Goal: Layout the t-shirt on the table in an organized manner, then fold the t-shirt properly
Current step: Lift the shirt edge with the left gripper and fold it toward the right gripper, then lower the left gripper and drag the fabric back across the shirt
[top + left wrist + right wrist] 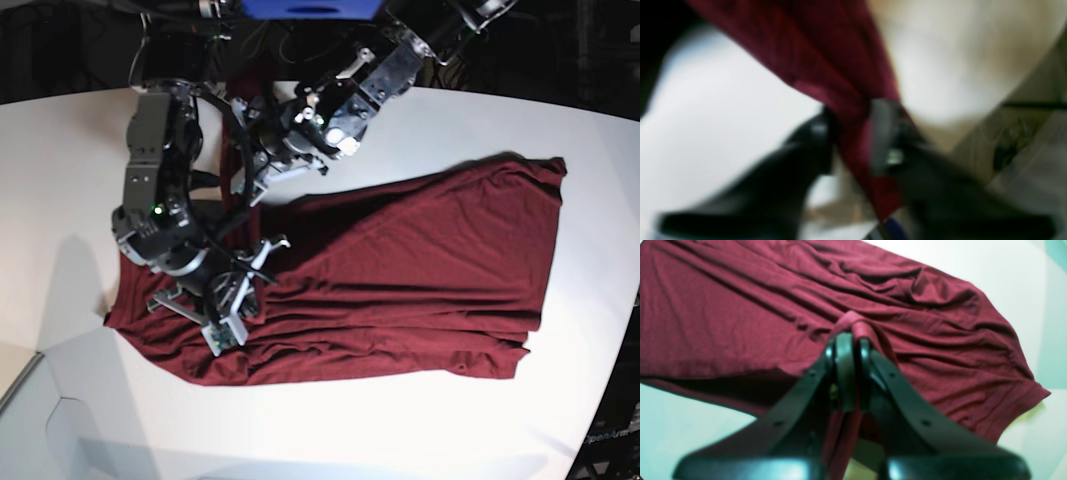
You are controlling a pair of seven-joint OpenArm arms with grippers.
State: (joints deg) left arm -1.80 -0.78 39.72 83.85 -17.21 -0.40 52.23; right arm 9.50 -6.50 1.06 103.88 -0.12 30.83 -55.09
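The dark maroon t-shirt [420, 260] lies spread and wrinkled across the white table [400, 420], long side running left to right. My right gripper [228, 320] sits on its left end, near the front edge. In the right wrist view that gripper [849, 336] is shut on a pinched-up fold of the t-shirt [740, 306]. My left gripper [252, 185] hangs over the shirt's back left corner. The left wrist view is blurred. There, a taut bunch of the t-shirt [806, 50] narrows into the left gripper [853, 133], whose fingers close on it above the table [706, 116].
Both arms crowd the left part of the table. The left arm [380, 70] reaches in from the back. A blue object [310, 8] sits at the top edge. The table's curved edge [610, 330] runs down the right, with dark surroundings beyond.
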